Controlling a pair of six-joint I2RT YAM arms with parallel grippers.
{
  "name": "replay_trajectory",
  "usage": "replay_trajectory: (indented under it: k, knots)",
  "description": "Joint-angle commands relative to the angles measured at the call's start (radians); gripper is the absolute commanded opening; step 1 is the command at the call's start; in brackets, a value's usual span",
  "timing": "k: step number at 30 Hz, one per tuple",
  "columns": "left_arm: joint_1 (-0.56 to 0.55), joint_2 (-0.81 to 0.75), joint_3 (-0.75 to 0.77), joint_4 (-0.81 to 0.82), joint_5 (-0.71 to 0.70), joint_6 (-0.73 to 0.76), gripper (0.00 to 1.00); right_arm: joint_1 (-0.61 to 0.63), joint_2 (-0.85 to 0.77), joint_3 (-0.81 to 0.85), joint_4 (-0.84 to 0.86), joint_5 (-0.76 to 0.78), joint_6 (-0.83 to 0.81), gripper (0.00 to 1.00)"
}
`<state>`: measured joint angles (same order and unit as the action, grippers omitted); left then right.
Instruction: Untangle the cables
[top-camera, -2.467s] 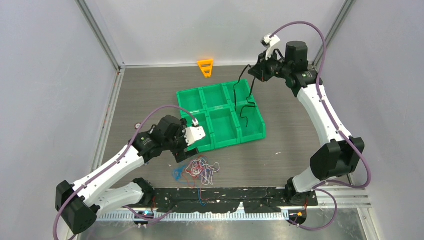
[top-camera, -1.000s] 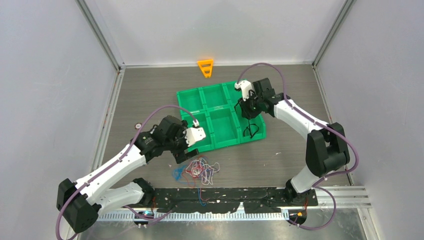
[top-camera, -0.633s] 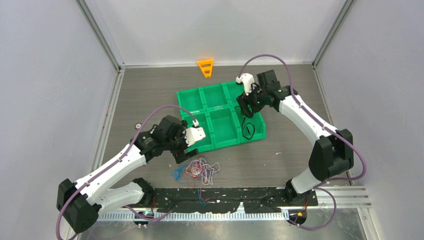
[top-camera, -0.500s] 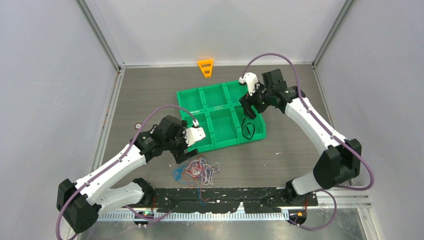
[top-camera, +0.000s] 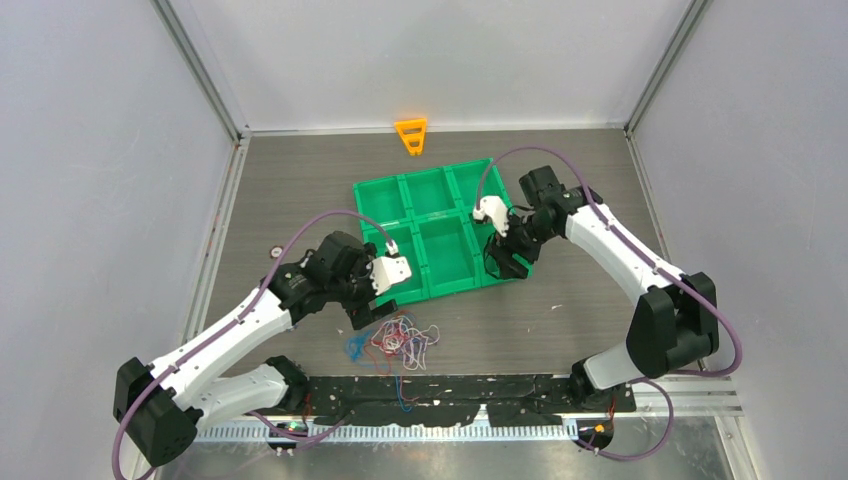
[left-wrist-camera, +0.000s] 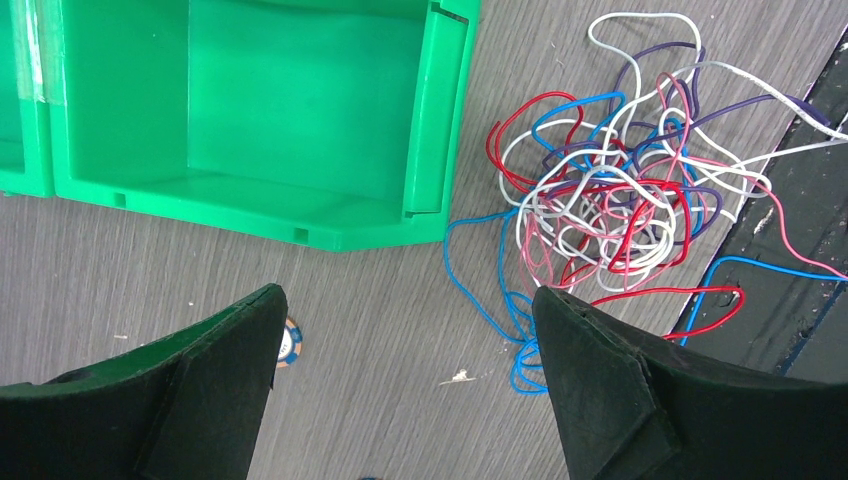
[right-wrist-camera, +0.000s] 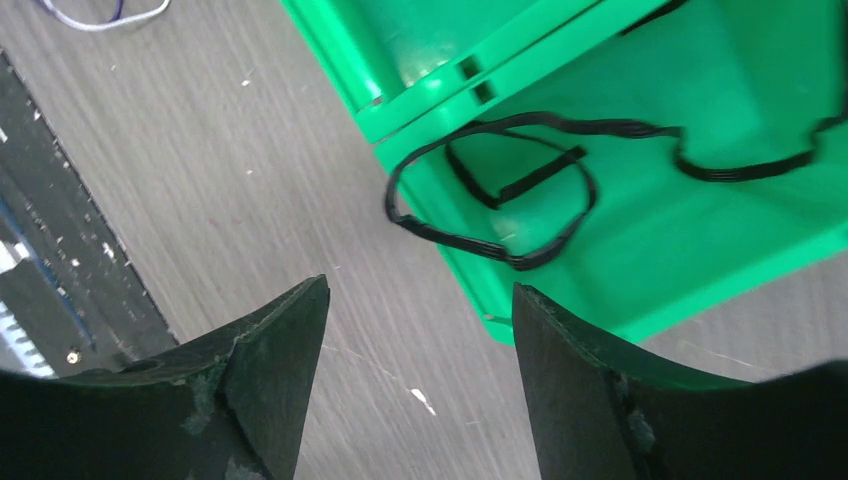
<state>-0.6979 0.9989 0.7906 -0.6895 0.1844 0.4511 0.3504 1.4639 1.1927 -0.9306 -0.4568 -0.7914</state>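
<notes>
From above, the green tray (top-camera: 460, 288) sits mid-desk (top-camera: 590, 310). The tangle of cables (top-camera: 398, 340) lies on the desk just off the tray's near edge, and the left arm (top-camera: 240, 325) hangs over it. The right arm (top-camera: 610, 235) reaches over the tray's near right compartment.

Looking down the left wrist, the left fingers (left-wrist-camera: 210, 370) stand wide apart and empty, with the tangle beside the tray's corner. To my eye the job in hand is picking out the next strand. I'd go for the blue strand (left-wrist-camera: 518, 352) that trails loose on the side of the heap away from the tray. Pinch that one alone, draw it out slowly, and keep off the small disc (left-wrist-camera: 288, 343).

Looking down the right wrist, the right fingers (right-wrist-camera: 270, 370) are apart with nothing between them. A black cable (right-wrist-camera: 515, 263) lies in the tray's corner compartment, one loop hanging over the rim. That loop wants nudging inside, and this arm could then pin the heap.
</notes>
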Motion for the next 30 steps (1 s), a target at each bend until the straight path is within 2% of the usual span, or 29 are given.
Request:
replay_trajectory:
  k: [1, 11, 13, 16, 17, 19, 20, 25, 30]
  knots:
    - [0.005, 0.005, 0.019, 0.007, 0.024, -0.014, 0.95, 0.034, -0.022, -0.047, 0.007, -0.049, -0.042, 0.71]
    - [0.005, 0.004, 0.017, 0.006, 0.017, -0.028, 0.95, 0.052, 0.114, -0.054, 0.133, -0.074, 0.015, 0.61]
    - [0.005, 0.000, 0.015, 0.005, 0.017, -0.032, 0.95, 0.052, 0.130, -0.052, 0.151, -0.074, 0.019, 0.55]
    - [0.007, -0.012, 0.011, -0.001, 0.006, -0.033, 0.95, 0.049, 0.140, -0.038, 0.156, -0.059, 0.016, 0.35]
    - [0.008, -0.018, 0.008, -0.001, 0.004, -0.030, 0.95, 0.045, 0.138, -0.033, 0.155, -0.054, 0.012, 0.24]
    - [0.011, -0.025, -0.001, 0.002, 0.004, -0.028, 0.95, 0.030, 0.134, -0.014, 0.151, -0.051, 0.000, 0.10]
    - [0.011, -0.027, -0.007, 0.003, 0.006, -0.028, 0.95, 0.024, 0.138, 0.004, 0.152, -0.043, -0.005, 0.08]
    - [0.012, -0.024, -0.011, 0.006, 0.013, -0.017, 0.95, 0.005, 0.180, 0.063, 0.204, 0.000, 0.015, 0.05]
    - [0.011, -0.045, -0.041, 0.025, 0.083, 0.033, 0.96, 0.001, 0.224, 0.040, 0.321, 0.049, 0.057, 0.05]
